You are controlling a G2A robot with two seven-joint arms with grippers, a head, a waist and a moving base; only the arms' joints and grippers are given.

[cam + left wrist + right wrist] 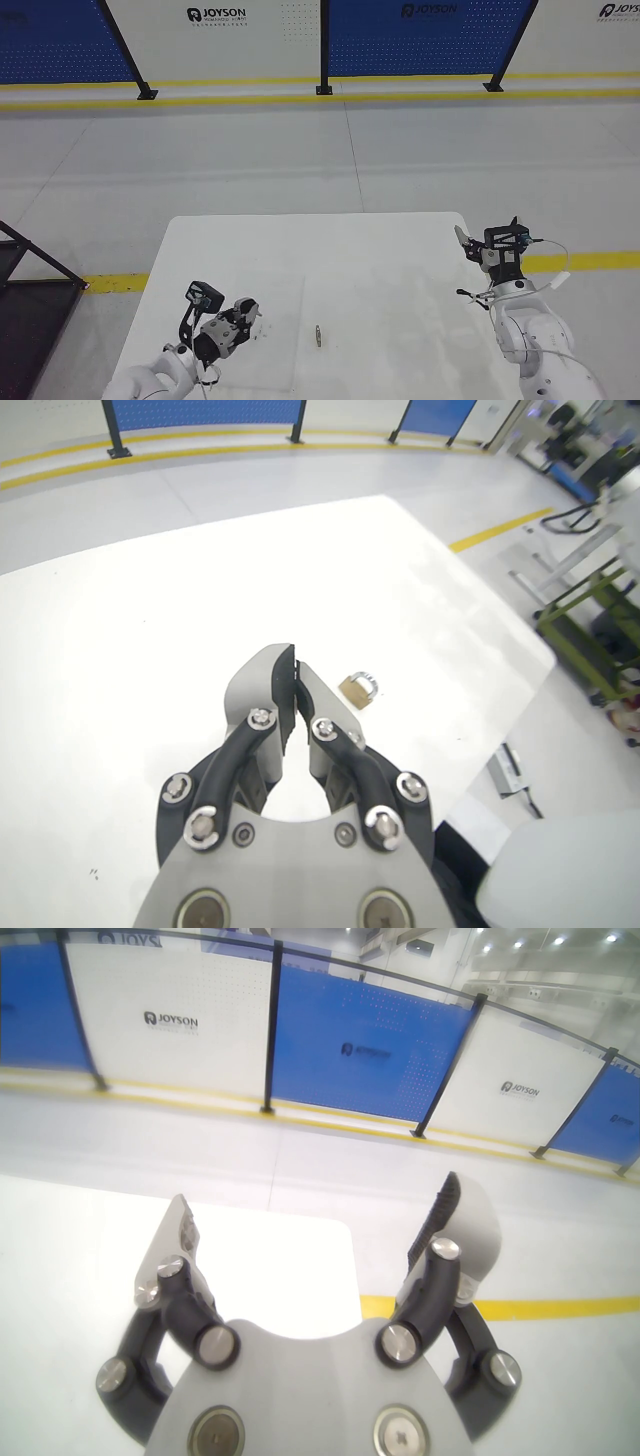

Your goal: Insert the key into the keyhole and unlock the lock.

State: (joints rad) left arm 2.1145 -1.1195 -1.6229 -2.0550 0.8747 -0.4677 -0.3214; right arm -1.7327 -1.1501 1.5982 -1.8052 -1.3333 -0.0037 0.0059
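A small brass padlock [317,335] with a silver shackle stands on its narrow side edge on the white table [350,250], near its front middle. My left gripper [246,318] hovers to the left of it, and in the left wrist view the padlock [359,691] sits just beyond and beside the closed fingertips. The left gripper [295,659] is shut, pads pressed together; whether a key is pinched between them I cannot tell. My right gripper [488,242] stands open over the table's right edge, and in its own view the right gripper [316,1198] has nothing between its fingers.
The table's far right corner [345,1233] lies under the right gripper. Grey floor with yellow lines surrounds the table, and blue and white fence panels [320,40] stand far behind. A black frame [30,270] stands left of the table.
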